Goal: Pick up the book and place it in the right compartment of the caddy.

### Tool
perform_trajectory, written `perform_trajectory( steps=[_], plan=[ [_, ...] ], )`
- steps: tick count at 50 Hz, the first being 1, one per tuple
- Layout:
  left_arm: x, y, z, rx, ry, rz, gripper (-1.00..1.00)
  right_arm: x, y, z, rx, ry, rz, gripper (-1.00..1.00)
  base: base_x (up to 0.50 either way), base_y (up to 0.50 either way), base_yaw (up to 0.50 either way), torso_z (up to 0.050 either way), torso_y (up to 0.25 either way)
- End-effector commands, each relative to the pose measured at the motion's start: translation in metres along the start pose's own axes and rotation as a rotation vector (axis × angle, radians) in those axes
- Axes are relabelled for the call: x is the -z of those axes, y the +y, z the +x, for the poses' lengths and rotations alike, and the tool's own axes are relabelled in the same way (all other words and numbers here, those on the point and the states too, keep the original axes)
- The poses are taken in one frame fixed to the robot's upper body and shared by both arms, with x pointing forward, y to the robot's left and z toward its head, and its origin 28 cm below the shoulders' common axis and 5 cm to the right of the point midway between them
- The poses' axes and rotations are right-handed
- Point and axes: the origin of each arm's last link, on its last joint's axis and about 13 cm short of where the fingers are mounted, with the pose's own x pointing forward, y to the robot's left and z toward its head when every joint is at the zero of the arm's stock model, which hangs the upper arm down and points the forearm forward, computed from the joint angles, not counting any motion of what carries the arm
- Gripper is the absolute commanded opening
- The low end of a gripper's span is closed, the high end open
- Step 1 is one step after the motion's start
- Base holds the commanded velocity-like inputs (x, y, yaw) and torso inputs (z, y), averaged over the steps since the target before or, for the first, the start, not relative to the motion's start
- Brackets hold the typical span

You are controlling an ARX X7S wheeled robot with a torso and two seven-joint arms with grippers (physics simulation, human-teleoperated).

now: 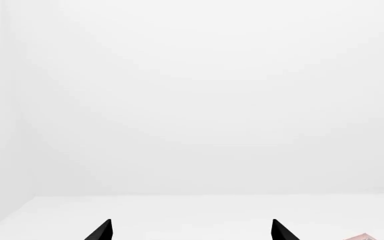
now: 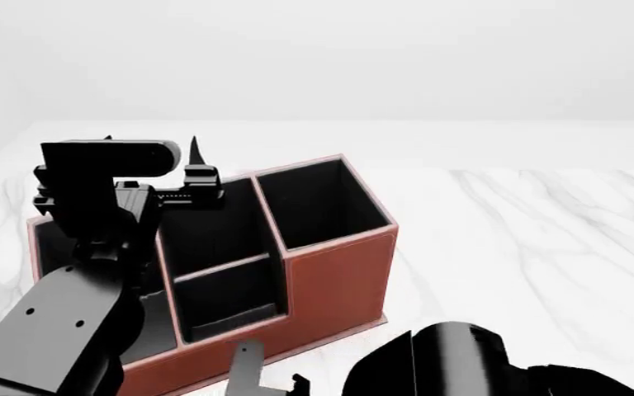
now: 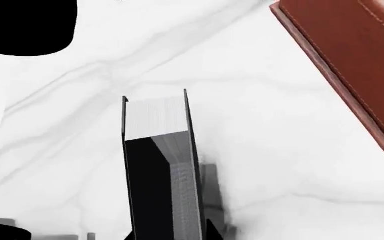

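Holding: the right tool (image 3: 168, 235) is clamped on the book (image 3: 157, 165), its fingers pressed to both black covers low on the volume.
Book: upright in that grip, long axis running straight out from the tool, cream page edge showing, clear of the marble desk (image 3: 299, 150).
Caddy: its reddish wall (image 3: 352, 60) lies off to one side of the book, near but apart.
Right compartment: the tall square-mouthed section (image 2: 317, 202), open and unoccupied.
Left tool: fingertips spread wide (image 1: 190, 231), gripping nothing, over the caddy's (image 2: 339, 280) far left.
Key relation: my judgement is the right arm, already carrying, must lift the book above the rim and lower it endwise.
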Motion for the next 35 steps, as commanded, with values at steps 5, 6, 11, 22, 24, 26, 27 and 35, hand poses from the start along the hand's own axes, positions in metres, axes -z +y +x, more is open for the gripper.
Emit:
perform_trajectory(
  steps=[5,6,11,22,24,26,27,35],
  plan=[
    [0.001,0.000,0.001,-0.003,0.001,0.000,1.00,-0.009,0.015,-0.064,0.109,-0.036,-0.054,-1.00,0.00,0.00,0.00,0.000,0.000],
    [0.001,0.000,0.001,-0.003,0.001,0.000,1.00,-0.009,0.015,-0.064,0.109,-0.036,-0.054,-1.00,0.00,0.00,0.00,0.000,0.000],
    [0.002,0.000,0.001,-0.002,0.001,0.001,1.00,-0.015,0.015,-0.077,0.155,-0.071,-0.057,-1.00,0.00,0.00,0.00,0.000,0.000],
    [0.001,0.000,0.000,-0.001,0.003,0.001,1.00,-0.040,0.002,-0.114,0.310,-0.254,-0.009,-1.00,0.00,0.00,0.00,0.000,0.000],
    [0.001,0.001,0.001,-0.002,0.004,0.000,1.00,-0.043,0.002,-0.119,0.332,-0.266,-0.004,-1.00,0.00,0.00,0.00,0.000,0.000],
    [0.001,0.001,0.001,-0.002,0.004,0.000,1.00,-0.046,0.002,-0.126,0.352,-0.279,-0.004,-1.00,0.00,0.00,0.00,0.000,0.000],
    [0.001,0.001,0.000,-0.001,0.003,0.000,1.00,-0.048,0.002,-0.129,0.363,-0.287,-0.004,-1.00,0.00,0.00,0.00,0.000,0.000],
    [0.001,0.002,0.000,-0.005,0.003,0.000,1.00,-0.051,0.004,-0.147,0.448,-0.290,0.007,-1.00,0.00,0.00,0.00,0.000,0.000]
  ],
)
